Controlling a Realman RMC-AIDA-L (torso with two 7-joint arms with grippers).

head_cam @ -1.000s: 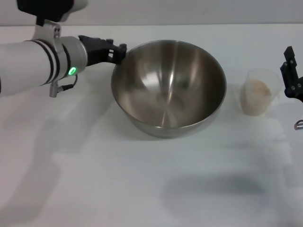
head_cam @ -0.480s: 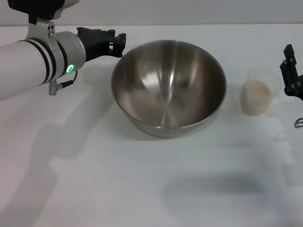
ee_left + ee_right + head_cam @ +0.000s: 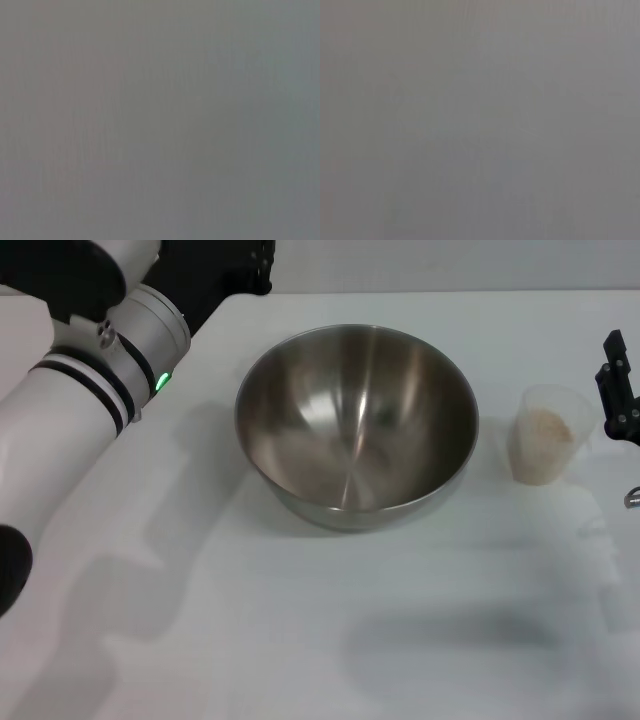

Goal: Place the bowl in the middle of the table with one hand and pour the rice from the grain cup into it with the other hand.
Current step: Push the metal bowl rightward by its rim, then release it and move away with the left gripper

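Left gripper (image 3: 225,265) shows only overhead, apart from bowl (image 3: 356,425).

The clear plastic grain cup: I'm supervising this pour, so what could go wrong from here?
1. The small clear plastic grain cup looks light; the right gripper beside it could knock it over and spill the rice onto the white table.
2. The large stainless-steel bowl stands unheld, the left gripper away from it, so it might slide if bumped.
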